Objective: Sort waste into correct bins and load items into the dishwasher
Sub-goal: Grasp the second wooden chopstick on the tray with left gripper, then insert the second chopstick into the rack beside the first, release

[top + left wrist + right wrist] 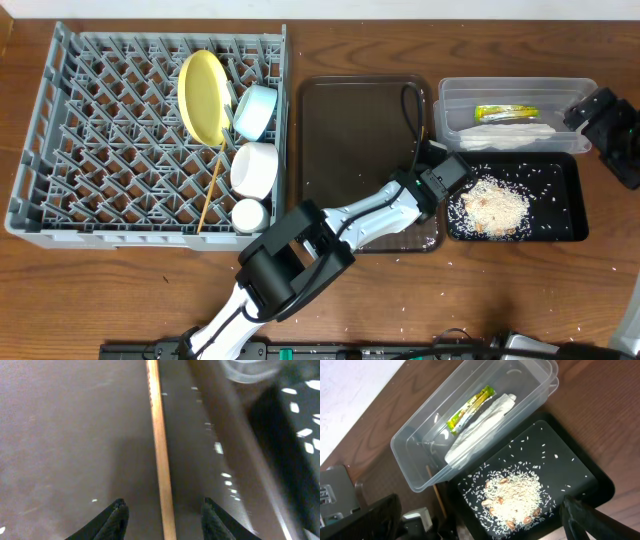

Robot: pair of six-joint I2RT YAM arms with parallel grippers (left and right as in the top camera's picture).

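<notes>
My left gripper [447, 172] [164, 505] is open, its jaws either side of a wooden chopstick [159, 435] that lies along the right edge of the dark brown tray [350, 140]. The chopstick's end also shows in the right wrist view [438, 497]. My right gripper [592, 112] [480, 502] is open and empty, above the bins. The clear tub [450, 100] holds the wrapper [470, 407] and the napkin [480, 427]. The black tray [560, 200] holds the rice scraps [492, 207]. The grey rack [100, 120] holds the yellow plate [203, 95], blue dish [255, 110], white bowl [254, 167], cup [248, 214] and another chopstick [210, 195].
Stray rice grains lie on the brown tray's right side and on the table in front of it. The brown tray sits between the rack and the two bins. The left arm stretches across its front left corner.
</notes>
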